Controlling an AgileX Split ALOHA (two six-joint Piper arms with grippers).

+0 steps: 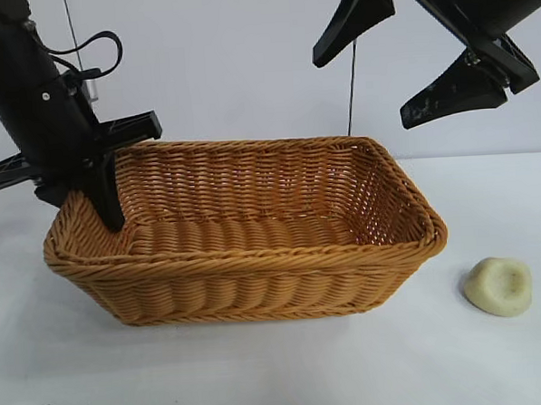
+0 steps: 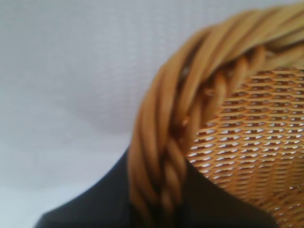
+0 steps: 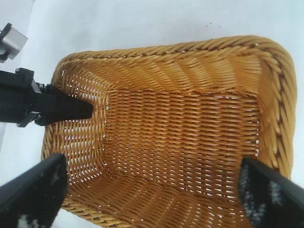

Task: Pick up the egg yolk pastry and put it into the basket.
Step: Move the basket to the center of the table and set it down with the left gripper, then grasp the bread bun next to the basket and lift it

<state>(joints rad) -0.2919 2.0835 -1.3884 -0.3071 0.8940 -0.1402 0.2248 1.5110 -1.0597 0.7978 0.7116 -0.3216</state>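
With the left gripper [image 1: 110, 206] clamped on the basket [image 1: 255, 258] rim, lower your wide-open, empty right gripper [image 1: 399, 64] squarely over the pastry [image 1: 499, 286] beside the basket.

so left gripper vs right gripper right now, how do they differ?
The left gripper is clamped on the basket's rim at its left end; the right gripper hangs above the basket's right end, touching nothing. Left jaws nearly closed on the rim, right wide open. Left points steeply down, right slants. Neither holds the egg yolk pastry.
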